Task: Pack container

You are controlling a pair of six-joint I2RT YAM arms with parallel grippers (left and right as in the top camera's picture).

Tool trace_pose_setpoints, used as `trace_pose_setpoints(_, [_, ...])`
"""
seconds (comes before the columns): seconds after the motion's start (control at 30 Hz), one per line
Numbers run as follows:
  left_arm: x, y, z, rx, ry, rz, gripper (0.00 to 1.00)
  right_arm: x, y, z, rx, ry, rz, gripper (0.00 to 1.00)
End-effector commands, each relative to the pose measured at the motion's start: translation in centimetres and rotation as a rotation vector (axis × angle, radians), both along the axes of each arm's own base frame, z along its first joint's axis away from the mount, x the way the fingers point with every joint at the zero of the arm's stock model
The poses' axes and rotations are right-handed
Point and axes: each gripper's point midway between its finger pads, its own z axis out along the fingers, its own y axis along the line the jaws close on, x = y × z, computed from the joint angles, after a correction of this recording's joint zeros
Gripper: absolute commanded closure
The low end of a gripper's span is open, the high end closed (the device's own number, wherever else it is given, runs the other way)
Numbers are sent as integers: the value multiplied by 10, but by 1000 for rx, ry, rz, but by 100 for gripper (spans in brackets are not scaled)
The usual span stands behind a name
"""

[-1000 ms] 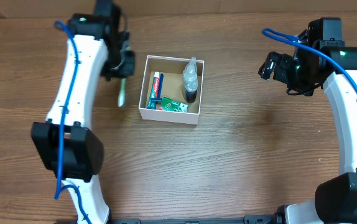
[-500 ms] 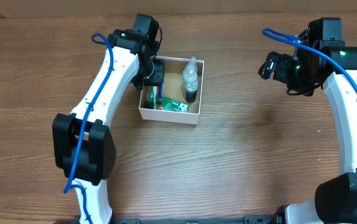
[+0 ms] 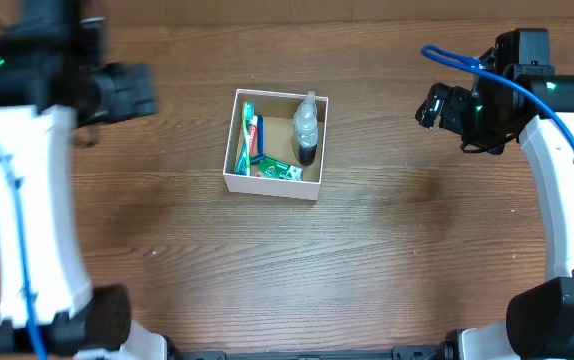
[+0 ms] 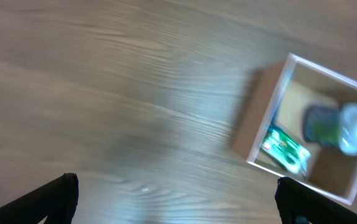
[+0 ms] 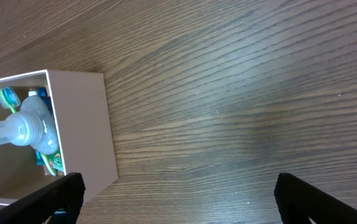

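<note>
Two tools show, both empty. The left arm (image 3: 22,180) is smeared by motion in the overhead view, and the left tool (image 3: 132,90) reads only as a dark blur at the far-left of the counter (image 3: 367,260), well apart from the container (image 3: 272,187). Its wrist view is also soft: only the dark fingertips (image 4: 57,199) poke in at the bottom corners, spread wide, with bare wood between them. There the container sits to the right, its far side cut by the frame edge. The right tool (image 3: 433,105) hangs over the far-right of the counter, and its opening is hard to judge from above. Its wrist view shows the tips (image 5: 60,196) at opposite bottom corners, fully apart and touching nothing, with the container cut off at the left edge. The container rests on the counter between the arms, left of centre. Inside it are a green toothbrush (image 3: 244,130), a tube (image 3: 257,135) beside it, a green packet (image 3: 279,171) by the near wall, and a clear bottle (image 3: 307,125) upright on the right side. Labels are too small to read.
</note>
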Motion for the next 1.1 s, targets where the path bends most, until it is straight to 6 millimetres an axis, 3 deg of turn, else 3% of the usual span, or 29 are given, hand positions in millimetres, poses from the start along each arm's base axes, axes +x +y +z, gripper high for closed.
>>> trace_pose_setpoints(0.0, [-18, 42, 17, 29, -42, 122, 0, 4, 1, 5, 2, -18, -2, 0])
trace_pose_setpoints(0.1, [-20, 60, 15, 26, -39, 175, 0, 4, 1, 5, 2, -18, -2, 0])
trace_pose_setpoints(0.37, [-20, 62, 14, 25, -36, 178, 0, 3, 4, 7, 2, -24, 6, 0])
trace_pose_setpoints(0.47, [-20, 62, 14, 25, -36, 178, 0, -6, 17, 37, 0, -106, 38, 0])
trace_pose_setpoints(0.6, [-20, 62, 14, 25, -36, 178, 0, -41, 36, 110, -47, -337, 105, 0])
trace_pose_setpoints(0.7, [-20, 62, 14, 25, -36, 178, 0, -70, 19, 160, -133, -524, 44, 0])
trace_pose_setpoints(0.8, [-20, 62, 14, 25, -36, 178, 0, -100, -2, 186, -189, -680, -36, 0])
trace_pose_setpoints(0.9, [-20, 62, 14, 25, -36, 178, 0, -129, -15, 174, -197, -773, -92, 0])
trace_pose_setpoints(1.07, [-20, 62, 14, 25, -36, 178, 0, -160, -23, 84, -205, -753, -124, 0])
